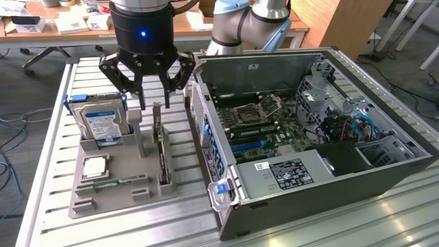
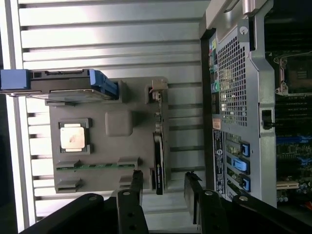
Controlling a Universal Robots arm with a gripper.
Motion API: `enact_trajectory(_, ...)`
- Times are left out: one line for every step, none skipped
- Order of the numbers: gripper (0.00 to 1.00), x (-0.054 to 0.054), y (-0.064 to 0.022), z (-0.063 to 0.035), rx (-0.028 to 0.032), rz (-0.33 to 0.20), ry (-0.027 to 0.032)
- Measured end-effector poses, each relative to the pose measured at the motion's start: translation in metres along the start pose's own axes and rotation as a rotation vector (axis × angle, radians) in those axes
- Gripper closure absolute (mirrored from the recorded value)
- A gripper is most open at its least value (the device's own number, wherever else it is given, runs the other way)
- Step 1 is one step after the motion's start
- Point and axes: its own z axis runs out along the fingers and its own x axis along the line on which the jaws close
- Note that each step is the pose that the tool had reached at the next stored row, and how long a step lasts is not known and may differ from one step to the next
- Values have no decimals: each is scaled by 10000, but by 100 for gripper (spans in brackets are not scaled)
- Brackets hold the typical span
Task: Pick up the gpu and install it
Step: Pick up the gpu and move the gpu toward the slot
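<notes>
1. Gripper: jaws spread wide, holding nothing, poised above the grey holder on the slatted tabletop.
2. Gpu: stands on edge in a slot along the side of the holder nearest the open computer case. It is not installed.
3. Relation: in the wrist view the gpu lines up with the gap between the fingers. No contact is visible.
4. Other items on the holder: a hard drive upright, a processor lying flat and a memory stick standing on its long edge.
</notes>
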Motion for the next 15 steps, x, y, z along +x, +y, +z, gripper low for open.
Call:
enact_trajectory(53,0,-1,18,0,0,0)
enact_trajectory(53,0,-1,36,0,0,0)
enact_trajectory(53,0,-2,55,0,0,-1)
enact_trajectory(53,0,-2,73,1,1,0)
enact_trajectory(53,0,-3,91,1,0,0)
enact_trajectory(53,1,-4,109,1,0,-1)
enact_trajectory(53,1,-4,127,3,0,0)
enact_trajectory(53,1,-5,145,5,0,-1)
enact_trajectory(53,1,-5,162,7,0,1)
enact_trajectory(53,1,-6,182,8,0,0)
enact_trajectory(53,1,-7,200,9,0,0)
enact_trajectory(53,1,-7,219,9,0,-1)
enact_trajectory(53,1,-8,237,9,0,-1)
enact_trajectory(53,2,-9,254,11,0,-1)
enact_trajectory(53,2,-9,273,10,0,-2)
